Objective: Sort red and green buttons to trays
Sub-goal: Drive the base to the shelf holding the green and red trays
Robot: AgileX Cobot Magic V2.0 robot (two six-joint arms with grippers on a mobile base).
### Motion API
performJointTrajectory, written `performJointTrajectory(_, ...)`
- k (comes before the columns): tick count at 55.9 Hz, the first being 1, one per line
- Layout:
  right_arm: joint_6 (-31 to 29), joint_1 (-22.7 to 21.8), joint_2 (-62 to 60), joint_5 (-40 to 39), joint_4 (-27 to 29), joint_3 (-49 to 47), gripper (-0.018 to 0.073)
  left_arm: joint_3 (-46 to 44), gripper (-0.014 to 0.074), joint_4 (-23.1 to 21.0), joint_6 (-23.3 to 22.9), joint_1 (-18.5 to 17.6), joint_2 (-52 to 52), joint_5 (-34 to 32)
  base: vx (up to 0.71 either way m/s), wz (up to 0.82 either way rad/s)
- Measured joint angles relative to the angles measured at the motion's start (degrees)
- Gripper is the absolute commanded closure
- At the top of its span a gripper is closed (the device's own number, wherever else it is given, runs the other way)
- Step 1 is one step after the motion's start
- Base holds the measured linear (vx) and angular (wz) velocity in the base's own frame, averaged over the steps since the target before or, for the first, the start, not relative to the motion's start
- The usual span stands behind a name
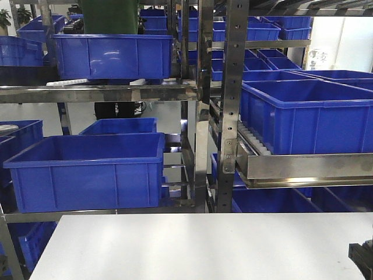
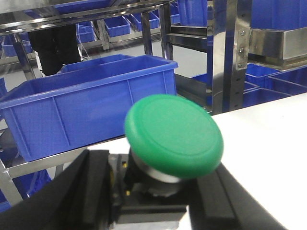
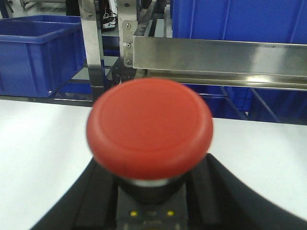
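We held the green button [image 2: 173, 135] pinched in our left gripper [image 2: 153, 203] and the red button [image 3: 149, 127] in our right gripper [image 3: 151, 208] over the white table [image 3: 38, 139], with no tray in sight and, as we judged it, both placements undone.

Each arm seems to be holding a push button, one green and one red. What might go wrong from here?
1. The green button looks tilted in the left tool; it may slip and drop onto the white table.
2. The red button covers the middle of the view from the right tool, hiding what lies below, so placing may be off.
3. No tray shows in any view, so a colour mix-up is possible.
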Motion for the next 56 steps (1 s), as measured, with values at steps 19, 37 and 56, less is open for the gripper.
performJointTrajectory(19, 0.0, 0.0, 0.0, 0.1, 0.0, 0.0, 0.0567, 0.0, 0.0596, 0.0, 0.0, 0.0, 0.0, 0.0, -0.03, 0.27)
performJointTrajectory(37, 0.0, 0.0, 0.0, 0.1, 0.0, 0.0, 0.0567, 0.0, 0.0596, 0.0, 0.0, 0.0, 0.1, 0.0, -0.05, 0.76)
performJointTrajectory(56, 0.0, 0.0, 0.0, 0.1, 0.0, 0.0, 0.0567, 0.0, 0.0596, 0.0, 0.0, 0.0, 0.1, 0.0, -0.04, 0.93)
